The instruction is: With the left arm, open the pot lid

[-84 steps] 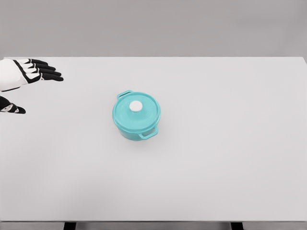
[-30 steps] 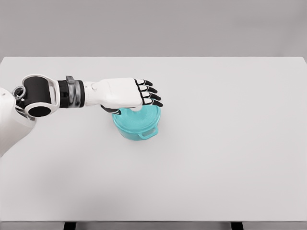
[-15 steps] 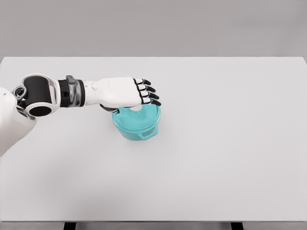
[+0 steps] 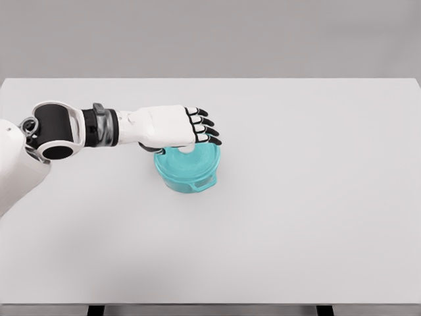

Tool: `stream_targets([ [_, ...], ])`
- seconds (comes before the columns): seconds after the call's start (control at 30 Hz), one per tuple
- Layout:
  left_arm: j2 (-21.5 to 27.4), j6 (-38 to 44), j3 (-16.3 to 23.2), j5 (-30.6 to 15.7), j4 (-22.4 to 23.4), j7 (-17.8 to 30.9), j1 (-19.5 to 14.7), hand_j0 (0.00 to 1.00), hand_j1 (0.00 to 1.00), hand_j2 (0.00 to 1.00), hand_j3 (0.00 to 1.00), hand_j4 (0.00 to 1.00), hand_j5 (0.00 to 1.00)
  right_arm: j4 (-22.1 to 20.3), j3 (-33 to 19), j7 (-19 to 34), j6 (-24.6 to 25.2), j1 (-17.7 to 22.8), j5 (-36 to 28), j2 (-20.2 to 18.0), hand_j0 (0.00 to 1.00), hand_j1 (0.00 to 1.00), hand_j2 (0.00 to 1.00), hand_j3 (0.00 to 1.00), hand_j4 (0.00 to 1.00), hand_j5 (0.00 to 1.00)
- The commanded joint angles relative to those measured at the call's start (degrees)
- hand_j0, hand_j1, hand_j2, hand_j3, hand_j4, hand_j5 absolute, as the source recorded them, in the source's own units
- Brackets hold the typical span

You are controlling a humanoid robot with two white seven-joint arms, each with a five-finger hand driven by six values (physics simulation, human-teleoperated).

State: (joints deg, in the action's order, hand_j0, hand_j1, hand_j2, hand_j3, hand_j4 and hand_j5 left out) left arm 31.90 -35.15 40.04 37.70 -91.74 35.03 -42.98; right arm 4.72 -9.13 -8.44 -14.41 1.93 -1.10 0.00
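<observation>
A: Reading from the frame's left, what comes first?

B: The white left arm enters at the left edge, and its left hand (image 4: 172, 128) ends just left of centre, directly over the teal round pot (image 4: 191, 168) on the pale grey counter (image 4: 316, 210).

A: Has it gripped the lid?

B: The fingers curl down over the small white knob (image 4: 186, 150) on the teal lid (image 4: 195, 160), but I cannot tell whether they clamp it. The knob lies straight beneath the palm, so I'd judge the lift goes straight up
</observation>
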Motion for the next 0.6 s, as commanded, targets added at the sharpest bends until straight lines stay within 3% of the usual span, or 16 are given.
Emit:
stream_targets([
  [0.0, 0.0, 0.1, 0.0, -0.2, 0.1, 0.0, 0.0, 0.93, 0.93, 0.93, 0.93, 0.93, 0.93, 0.0, 0.0, 0.0, 0.0, 0.0, 0.0, 0.0, 1.0, 1.0, 1.0, 1.0, 1.0, 1.0],
  [0.57, -0.7, 0.1, 0.2, 0.2, 0.2, 0.0, 0.1, 0.92, 0.92, 0.92, 0.92, 0.92, 0.92, 0.0, 0.0, 0.0, 0.0, 0.0, 0.0, 0.0, 1.0, 1.0, 1.0, 1.0, 1.0, 1.0],
])
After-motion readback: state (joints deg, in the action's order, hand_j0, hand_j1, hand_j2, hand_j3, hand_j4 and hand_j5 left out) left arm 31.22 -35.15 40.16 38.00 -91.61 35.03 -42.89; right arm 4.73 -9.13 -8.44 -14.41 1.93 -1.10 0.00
